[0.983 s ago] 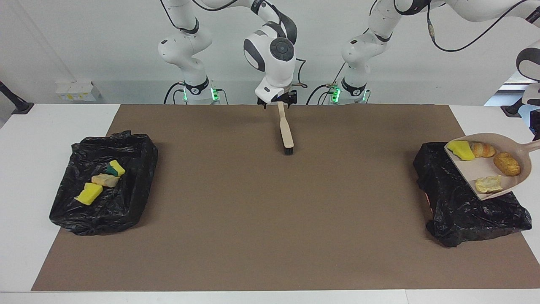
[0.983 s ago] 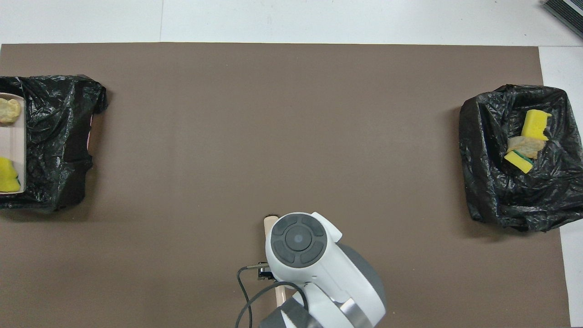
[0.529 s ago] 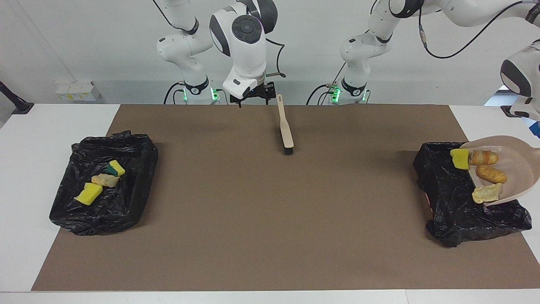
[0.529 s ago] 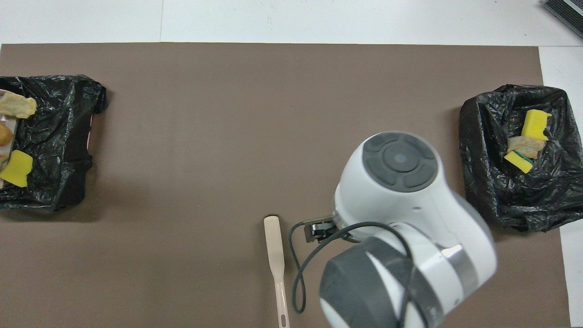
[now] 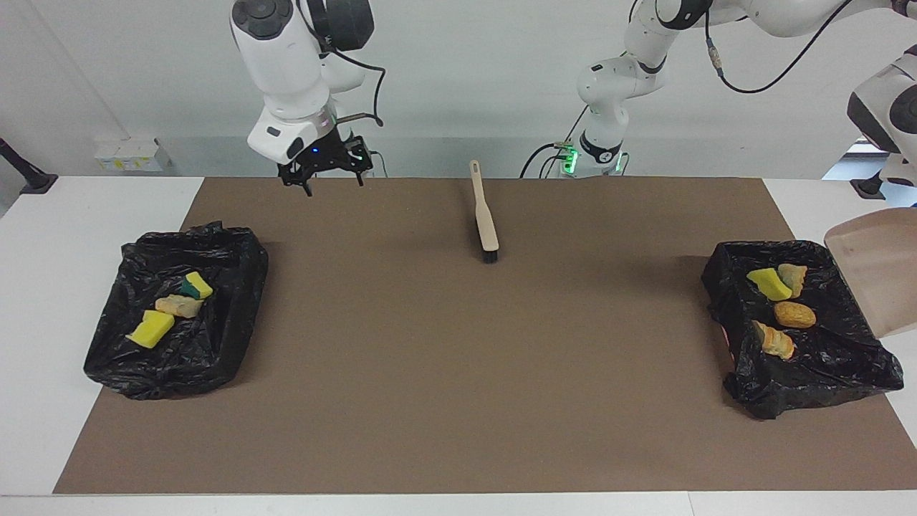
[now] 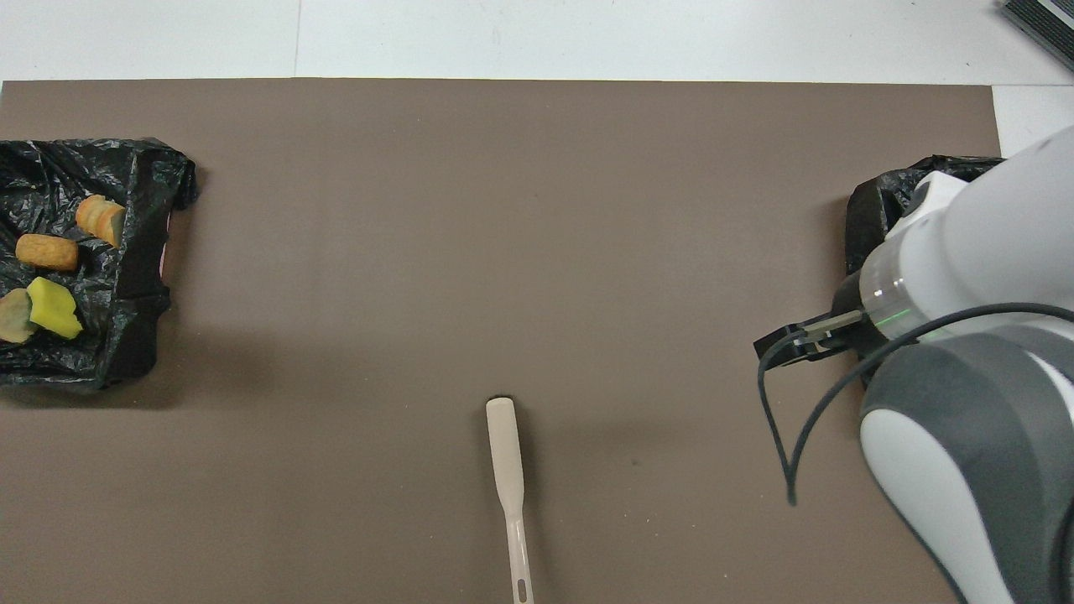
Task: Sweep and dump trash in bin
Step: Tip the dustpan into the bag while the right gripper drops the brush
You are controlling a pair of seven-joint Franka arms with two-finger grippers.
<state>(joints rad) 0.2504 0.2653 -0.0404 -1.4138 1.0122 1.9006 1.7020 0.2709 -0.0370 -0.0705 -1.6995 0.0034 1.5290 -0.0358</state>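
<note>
- Facing view: four trash [image 5: 776, 308] bits lie in the black-lined bin [image 5: 738, 294] at the left arm's end of the mat [image 5: 458, 373]. The tipped dustpan [image 5: 875, 269] above it looks empty, and its holder is out of frame. Three bits [image 5: 172, 306] lie in the other bin [image 5: 236, 265]. The right gripper [image 5: 324, 172], spread and empty, hangs high over the mat, just inside that bin.
- Overhead view: the brush [image 6: 508, 478] lies on the mat, and no trash lies loose. Dumping looks done.
</note>
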